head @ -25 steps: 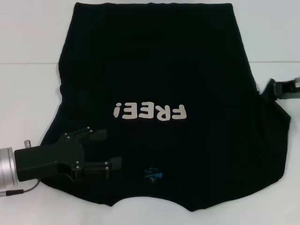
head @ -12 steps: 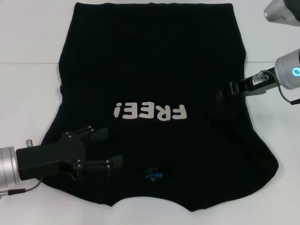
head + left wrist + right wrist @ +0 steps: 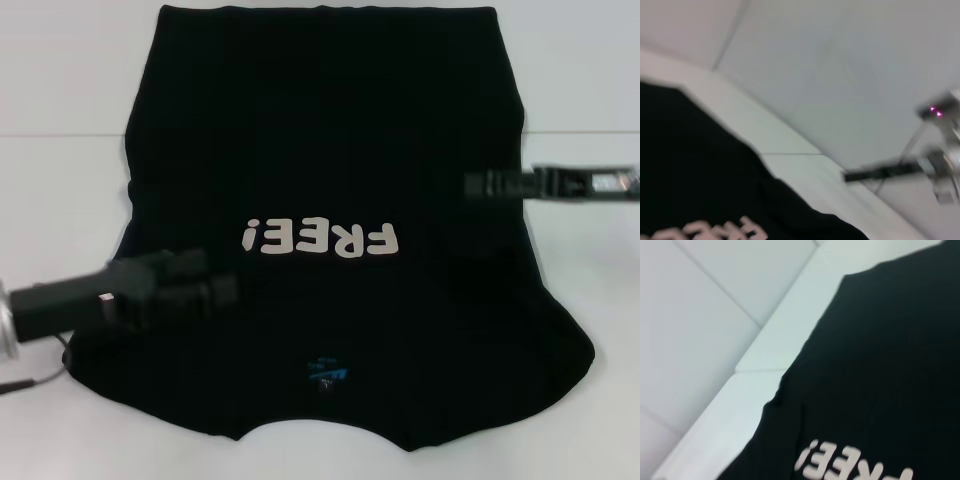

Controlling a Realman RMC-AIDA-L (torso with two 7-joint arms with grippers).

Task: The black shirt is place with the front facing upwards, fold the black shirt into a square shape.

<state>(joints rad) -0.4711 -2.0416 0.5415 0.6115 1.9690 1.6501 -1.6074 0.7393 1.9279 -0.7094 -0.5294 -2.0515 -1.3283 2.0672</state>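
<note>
My left gripper [image 3: 215, 283] sat over the black shirt [image 3: 330, 150] beside its near left edge; I couldn't tell how it was set. The shirt lay flat on the white table [image 3: 60, 190], lettering [image 3: 320, 238] up. My right gripper [image 3: 480, 184] hung over its right edge, equally unclear.

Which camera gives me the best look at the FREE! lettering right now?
The head view: the whole FREE! lettering shows, upside down, on the black shirt. The right wrist view cuts off its lower edge; the left wrist view catches only the letter tops at the frame edge.
</note>
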